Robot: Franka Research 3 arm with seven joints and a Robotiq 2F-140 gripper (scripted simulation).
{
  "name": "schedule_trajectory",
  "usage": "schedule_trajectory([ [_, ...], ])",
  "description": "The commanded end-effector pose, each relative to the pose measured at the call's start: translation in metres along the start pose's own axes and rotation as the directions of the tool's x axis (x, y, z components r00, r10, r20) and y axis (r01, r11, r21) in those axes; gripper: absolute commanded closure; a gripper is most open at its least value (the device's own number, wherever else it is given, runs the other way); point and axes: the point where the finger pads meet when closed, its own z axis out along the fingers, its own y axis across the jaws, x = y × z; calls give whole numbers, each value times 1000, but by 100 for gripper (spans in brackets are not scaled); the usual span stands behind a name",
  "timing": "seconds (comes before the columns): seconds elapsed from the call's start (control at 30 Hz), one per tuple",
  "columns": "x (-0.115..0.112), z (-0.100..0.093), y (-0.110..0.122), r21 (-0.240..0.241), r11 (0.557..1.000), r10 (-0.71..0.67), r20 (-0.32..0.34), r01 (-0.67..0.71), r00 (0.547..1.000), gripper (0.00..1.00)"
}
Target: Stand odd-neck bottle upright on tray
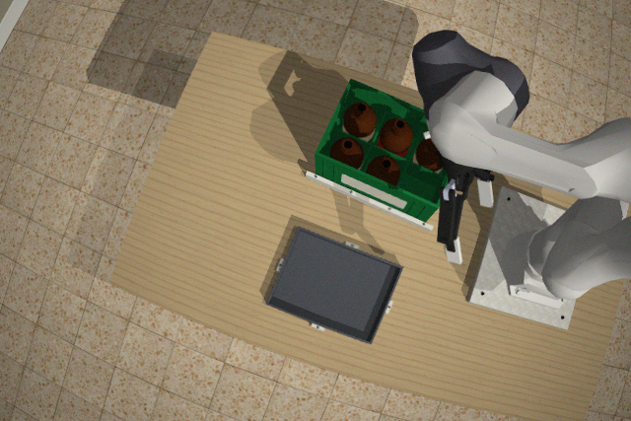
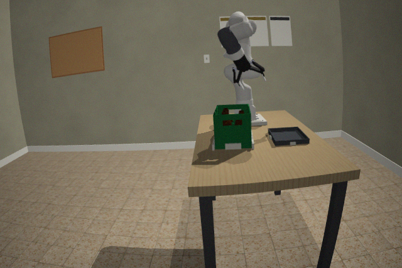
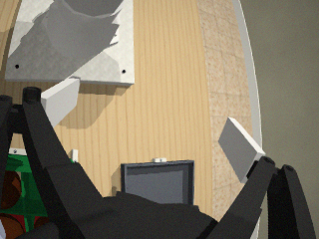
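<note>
Your pincer [image 1: 469, 221] [image 2: 252, 81] [image 3: 153, 111]: wide | wood-grain surface [image 1: 203, 192] [image 2: 276, 164] [image 3: 164, 100] | green crate [image 1: 374, 197] [image 2: 232, 135] [image 3: 30, 184] beside gray, shallow rectangular tray [image 1: 333, 284] [image 2: 288, 135] [image 3: 157, 183]

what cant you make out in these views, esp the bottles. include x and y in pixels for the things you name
- Odd neck: in the top view the bottles [image 1: 359, 119] are seen from above, necks too small to compare.
- Fifth bottle [image 1: 428, 155]: partly behind the arm in the top view.
- Bottle bodies: the crate [image 1: 333, 169] [image 2: 232, 135] walls hide most of them in the exterior view.
- Tray [image 3: 157, 185]: its near part is hidden by the gripper [image 3: 153, 111] in the wrist view.
- Wall sheets [image 2: 280, 31]: print too small in the exterior view.
</note>
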Motion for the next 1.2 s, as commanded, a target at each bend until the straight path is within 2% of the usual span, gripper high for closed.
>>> schedule_trajectory([
  [0.0, 0, 0, 0, 0, 1000, 0, 0, 0, 1000, 0],
  [0.07, -1, -1, -1, 2, 1000, 5, 4, -5, 1000, 0],
  [0.1, -10, -4, -6, 14, 999, 34, 28, -35, 999, 0],
  [0.17, -39, -17, -26, 47, 989, 134, 118, -141, 984, 0],
  [0.47, -82, -43, -55, 67, 953, 268, 261, -295, 927, 0],
  [0.53, -90, -50, -61, 66, 943, 294, 291, -325, 910, 0],
  [0.6, -90, -50, -61, 66, 943, 294, 291, -325, 910, 0],
  [0.63, -101, -58, -70, 63, 929, 325, 331, -364, 886, 0],
  [1.1, -154, -111, -110, 2, 842, 457, 530, -540, 714, 0],
  [1.17, -154, -111, -110, 2, 842, 457, 530, -540, 714, 0],
])
